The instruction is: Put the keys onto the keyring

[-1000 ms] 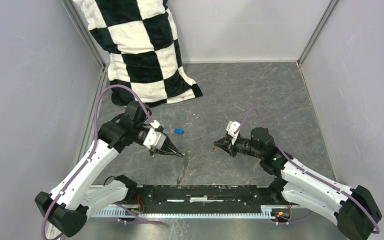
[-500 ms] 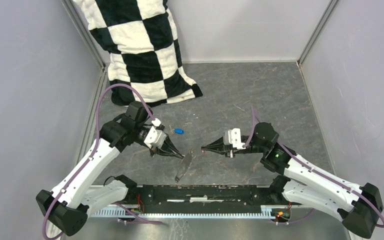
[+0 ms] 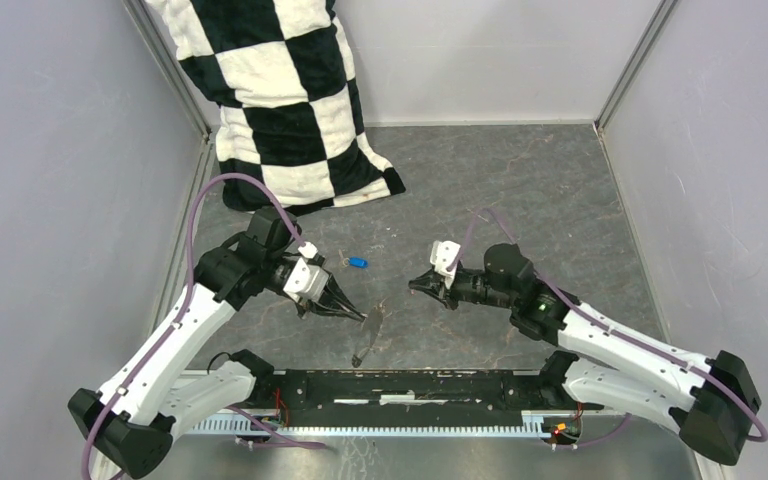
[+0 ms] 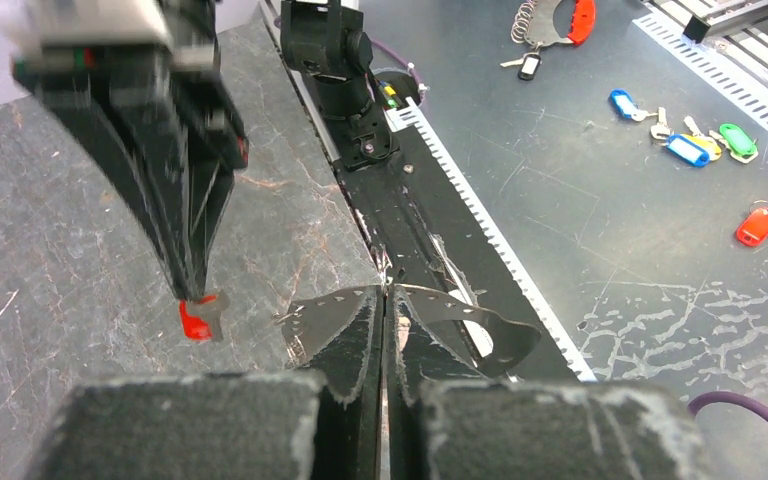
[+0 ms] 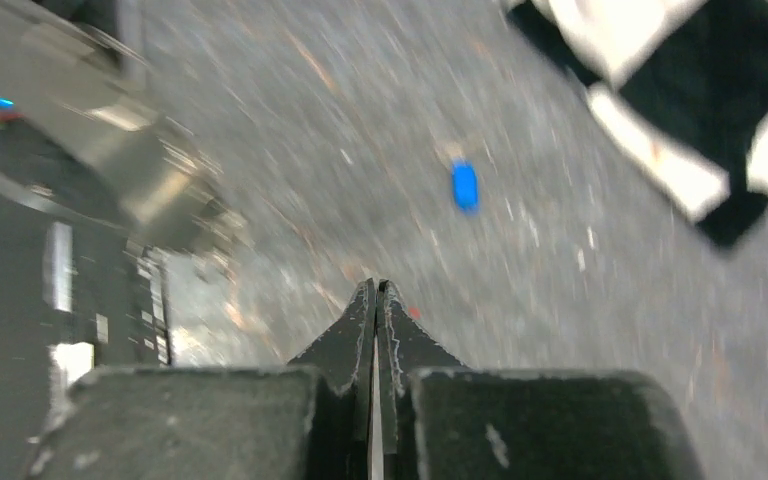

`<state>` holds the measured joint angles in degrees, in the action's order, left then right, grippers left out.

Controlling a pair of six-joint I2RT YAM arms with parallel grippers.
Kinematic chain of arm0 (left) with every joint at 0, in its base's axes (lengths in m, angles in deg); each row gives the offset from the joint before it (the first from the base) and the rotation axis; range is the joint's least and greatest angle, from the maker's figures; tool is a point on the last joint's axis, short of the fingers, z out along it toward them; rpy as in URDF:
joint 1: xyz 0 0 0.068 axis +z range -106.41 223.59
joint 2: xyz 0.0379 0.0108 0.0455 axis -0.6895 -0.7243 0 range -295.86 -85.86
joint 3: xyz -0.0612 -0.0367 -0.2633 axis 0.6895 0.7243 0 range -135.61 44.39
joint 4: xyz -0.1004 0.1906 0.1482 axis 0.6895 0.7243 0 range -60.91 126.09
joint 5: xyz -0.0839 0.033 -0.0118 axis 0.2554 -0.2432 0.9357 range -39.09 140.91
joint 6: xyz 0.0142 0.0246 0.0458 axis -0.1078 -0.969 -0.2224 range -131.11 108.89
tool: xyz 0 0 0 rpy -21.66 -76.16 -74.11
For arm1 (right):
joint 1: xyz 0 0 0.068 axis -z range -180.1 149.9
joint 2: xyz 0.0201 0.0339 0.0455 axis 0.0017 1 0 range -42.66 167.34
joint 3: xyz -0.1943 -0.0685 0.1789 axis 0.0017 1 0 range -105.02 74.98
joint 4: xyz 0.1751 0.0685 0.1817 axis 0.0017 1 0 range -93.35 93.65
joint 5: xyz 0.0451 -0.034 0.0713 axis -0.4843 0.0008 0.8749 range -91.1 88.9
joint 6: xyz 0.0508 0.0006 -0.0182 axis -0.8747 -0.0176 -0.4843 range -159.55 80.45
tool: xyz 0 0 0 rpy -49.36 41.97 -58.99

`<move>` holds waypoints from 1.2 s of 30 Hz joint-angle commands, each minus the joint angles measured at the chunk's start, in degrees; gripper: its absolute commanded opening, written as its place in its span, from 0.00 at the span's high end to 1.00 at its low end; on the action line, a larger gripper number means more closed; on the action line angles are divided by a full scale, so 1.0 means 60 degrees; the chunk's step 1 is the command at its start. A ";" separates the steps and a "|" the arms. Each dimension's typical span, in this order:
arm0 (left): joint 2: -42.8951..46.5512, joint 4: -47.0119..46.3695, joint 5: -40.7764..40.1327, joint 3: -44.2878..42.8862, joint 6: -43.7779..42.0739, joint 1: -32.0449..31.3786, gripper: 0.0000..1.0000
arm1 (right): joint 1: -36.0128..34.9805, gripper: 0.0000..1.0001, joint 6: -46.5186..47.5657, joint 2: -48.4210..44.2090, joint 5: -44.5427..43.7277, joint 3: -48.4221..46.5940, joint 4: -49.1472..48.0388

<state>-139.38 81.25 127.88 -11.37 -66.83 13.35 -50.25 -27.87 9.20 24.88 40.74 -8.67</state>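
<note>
My left gripper [image 3: 352, 313] is shut on the keyring [image 3: 368, 335], a thin grey metal hoop that hangs tilted below its tips. In the left wrist view the hoop's band [image 4: 332, 306] curves out on both sides of the closed jaws. My right gripper [image 3: 415, 284] faces it from the right, a short gap away, and is shut on the red key [image 4: 195, 318], which pokes out below its fingertips [image 4: 186, 270]. The right wrist view is blurred, with only a red speck [image 5: 415, 312] beside the tips. The blue key [image 3: 358, 263] lies loose on the table behind the left gripper and appears as a blue blob [image 5: 465, 186] in the right wrist view.
A black-and-white checkered cloth [image 3: 280, 90] is heaped at the back left corner. Grey walls close in the left, back and right sides. A black rail [image 3: 410, 385] with the arm bases runs along the near edge. Beyond it, spare key fobs [image 4: 685, 145] lie on the floor.
The right gripper reached left toward the keyring with the red key, then rose slightly and turned. The left gripper shifted slightly, and the keyring swung to a more slanted hang.
</note>
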 commanded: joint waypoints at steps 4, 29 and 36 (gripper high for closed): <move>0.0105 -0.0154 0.0324 -0.0115 0.0366 0.0030 0.98 | 0.0053 1.00 -0.1591 0.0676 -0.4524 0.1527 -0.0111; 0.0213 -0.0168 0.0224 -0.0242 0.0403 0.0023 0.98 | 0.0887 0.46 -0.1933 0.1752 -0.3209 0.2086 -0.1015; 0.0146 -0.0154 0.0224 -0.0286 0.0369 0.0030 0.98 | 0.0902 0.41 -0.1901 0.2107 -0.2489 0.2092 -0.1011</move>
<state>-138.94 81.25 127.60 -11.37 -66.81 13.35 -44.96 -38.86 20.81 6.72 54.22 -13.94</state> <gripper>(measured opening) 0.033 0.590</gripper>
